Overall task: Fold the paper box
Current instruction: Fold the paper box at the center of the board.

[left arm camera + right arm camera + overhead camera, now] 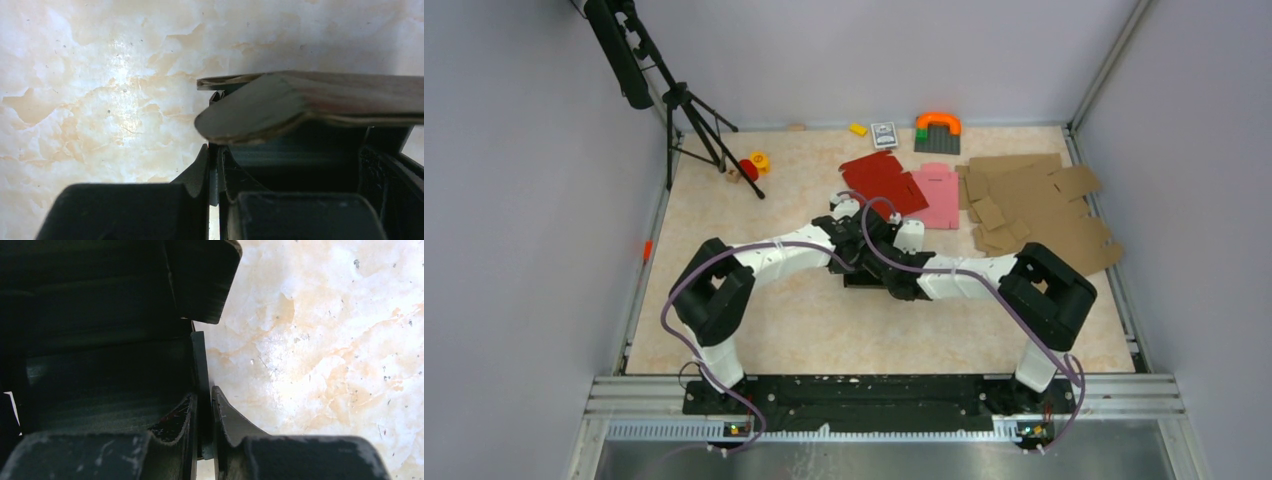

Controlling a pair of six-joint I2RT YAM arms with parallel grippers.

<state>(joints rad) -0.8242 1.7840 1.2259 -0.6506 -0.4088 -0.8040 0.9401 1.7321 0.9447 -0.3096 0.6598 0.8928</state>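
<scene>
Left jaws pinched tight on a thin wall of the black matte cardboard box blank [280, 107], a rounded flap arching just above them. Right jaws all but closed, clamping another thin black panel. The box sits mid-table, between the two wrists. I'd call this mid-fold, walls half up. Next, one side should hold firm while the other tucks a flap. Red cardboard blank [882, 180] near at twelve o'clock, brown cardboard sheets [1034, 205] at two. Bare table [804, 335] from six to nine gives swing room.
</scene>
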